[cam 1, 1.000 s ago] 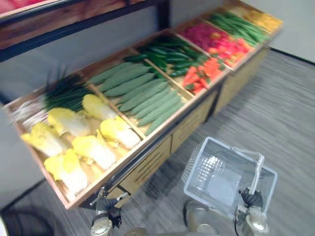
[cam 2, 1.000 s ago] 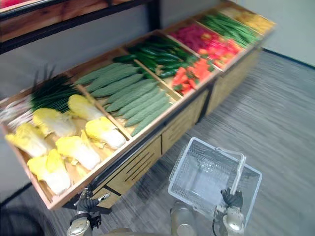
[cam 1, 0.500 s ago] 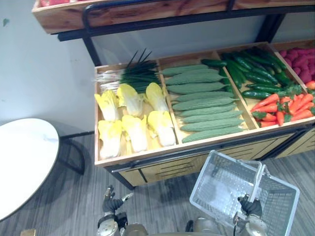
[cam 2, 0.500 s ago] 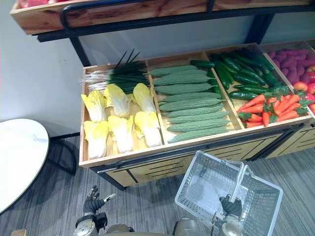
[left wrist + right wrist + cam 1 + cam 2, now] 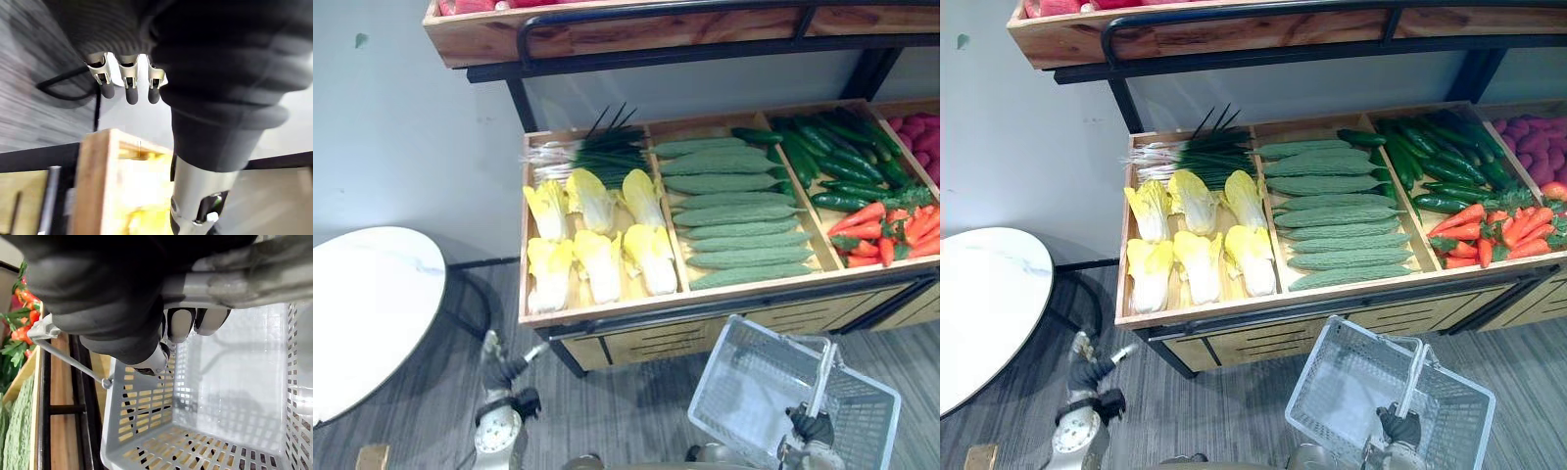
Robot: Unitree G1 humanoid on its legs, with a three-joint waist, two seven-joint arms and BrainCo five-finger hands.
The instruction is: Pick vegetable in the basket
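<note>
Nothing picked yet: right robot hand (image 5: 813,427) grips the basket (image 5: 734,384) handle, open left robot hand (image 5: 504,370) should reach the cabbages (image 5: 597,264).

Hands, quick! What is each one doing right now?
Left hand: open, holding nothing.
Right hand: closed round the basket handle.

Grocery shop — tiered wooden produce stand (image 5: 607,309) of sorted vegetables (image 5: 734,211), plastic shopping basket (image 5: 749,392)
</note>
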